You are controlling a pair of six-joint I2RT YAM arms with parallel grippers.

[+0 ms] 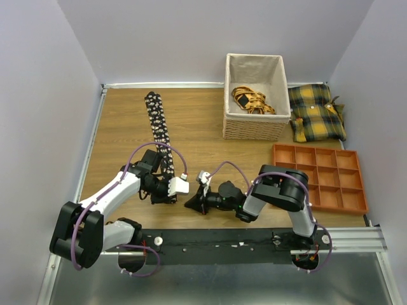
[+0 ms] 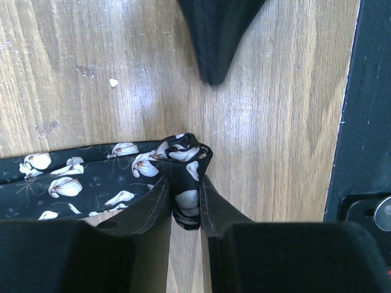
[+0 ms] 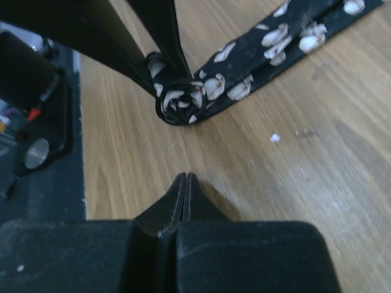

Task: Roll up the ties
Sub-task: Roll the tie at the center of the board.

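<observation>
Landmark: woven basket (image 1: 253, 129) at the far side of the table (image 1: 210, 152); yellow-and-black straps (image 1: 252, 100) lie inside it
Tie (image 1: 156, 124): black with pale flowers; a flat strip on the table left of the basket, running from level with the basket towards the arm bases
Rolled end (image 2: 183, 154): a small coil at the tie's near end, left of and nearer than the basket
Left end effector (image 2: 184, 183): fingers pinched on the rolled end
Right end effector (image 3: 185, 177): jaws fully together, holding nothing; nearer than the basket, tip aimed at the rolled end, near it but apart
Plaid cushions (image 1: 316, 113): just right of the basket
Orange tray (image 1: 321, 179): right of and nearer than the basket
</observation>
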